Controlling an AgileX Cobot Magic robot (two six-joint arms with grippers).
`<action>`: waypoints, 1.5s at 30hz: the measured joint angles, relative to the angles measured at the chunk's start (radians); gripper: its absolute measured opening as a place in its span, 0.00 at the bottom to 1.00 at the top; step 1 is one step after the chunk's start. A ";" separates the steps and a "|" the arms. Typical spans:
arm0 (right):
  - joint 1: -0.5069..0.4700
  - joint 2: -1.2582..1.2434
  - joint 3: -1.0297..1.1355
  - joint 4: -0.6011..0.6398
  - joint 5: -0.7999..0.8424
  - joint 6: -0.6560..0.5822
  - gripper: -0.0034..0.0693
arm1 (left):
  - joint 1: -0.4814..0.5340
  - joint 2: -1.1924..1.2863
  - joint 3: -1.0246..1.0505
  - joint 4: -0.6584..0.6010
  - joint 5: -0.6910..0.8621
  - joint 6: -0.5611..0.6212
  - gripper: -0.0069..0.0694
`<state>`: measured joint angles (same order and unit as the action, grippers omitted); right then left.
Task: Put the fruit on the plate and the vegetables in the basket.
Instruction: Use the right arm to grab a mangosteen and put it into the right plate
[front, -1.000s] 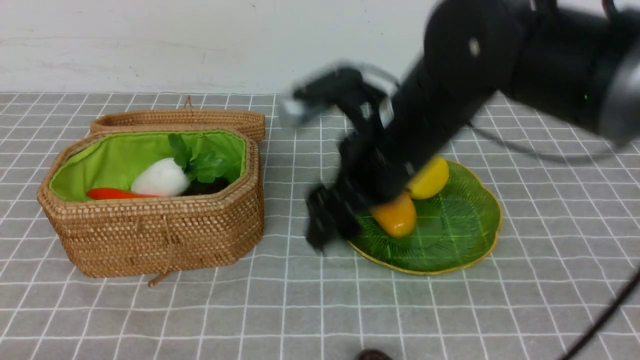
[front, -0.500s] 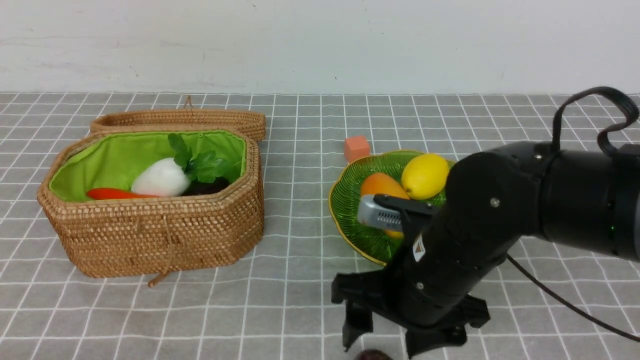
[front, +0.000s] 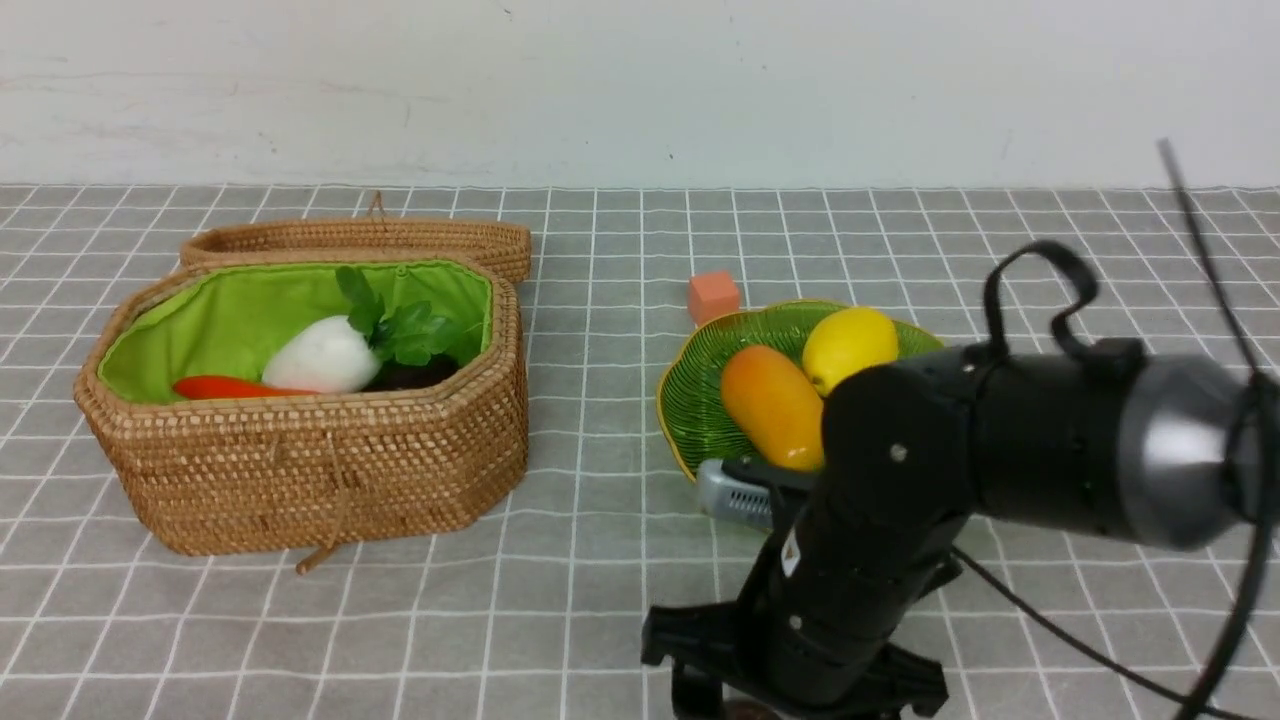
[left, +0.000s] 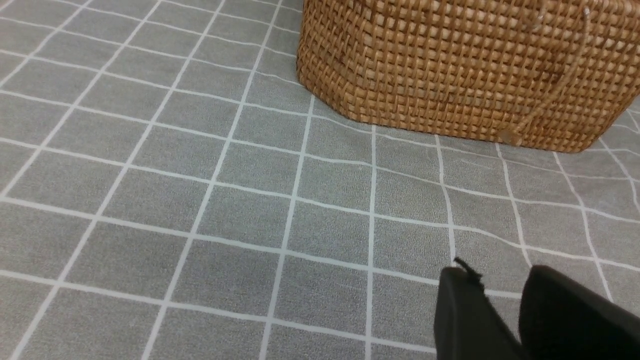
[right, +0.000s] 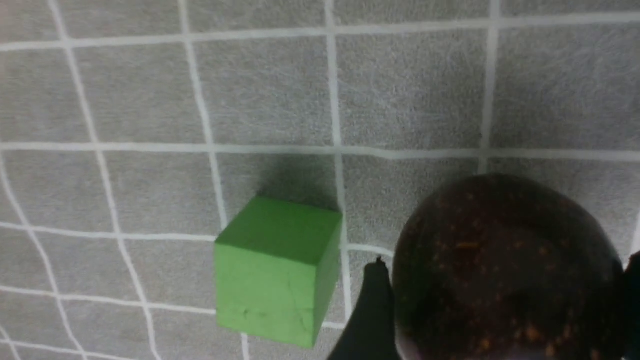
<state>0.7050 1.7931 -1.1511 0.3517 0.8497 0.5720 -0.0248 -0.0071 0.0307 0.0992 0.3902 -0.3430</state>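
The dark purple-brown fruit (right: 505, 305) lies on the cloth near the table's front edge; only a sliver of it (front: 748, 712) shows in the front view. My right gripper (right: 505, 262) is down over it, open, one finger (right: 372, 315) close against each side. The lemon (front: 850, 348) and mango (front: 772, 405) lie on the green plate (front: 700, 400). The white radish (front: 320, 355), the long red-orange vegetable (front: 225, 387) and a dark one (front: 415, 375) are in the basket (front: 300, 470). My left gripper (left: 500, 277) hangs low over the cloth beside the basket (left: 465, 65), narrowly open and holding nothing.
A green cube (right: 275, 270) sits on the cloth just beside the dark fruit. A small orange cube (front: 713, 296) stands behind the plate. The woven lid (front: 360, 238) leans behind the basket. My right arm (front: 900, 500) covers the plate's near right part.
My right arm has swung from over the plate toward the table's front edge and lowered around the dark fruit. Its jaws have stayed open. The mango now lies uncovered on the plate.
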 joint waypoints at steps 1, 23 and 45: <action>0.000 0.004 0.000 0.003 -0.002 -0.006 0.82 | 0.000 0.000 0.000 0.000 0.000 0.000 0.32; -0.347 -0.038 -0.282 -0.057 -0.012 -0.302 0.74 | 0.000 0.000 0.000 0.000 0.000 0.000 0.36; -0.455 0.076 -0.289 -0.155 -0.047 -0.207 0.98 | 0.000 0.000 0.000 0.000 0.000 0.000 0.36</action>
<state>0.2502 1.8687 -1.4404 0.1965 0.8029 0.3655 -0.0248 -0.0071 0.0307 0.0992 0.3902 -0.3426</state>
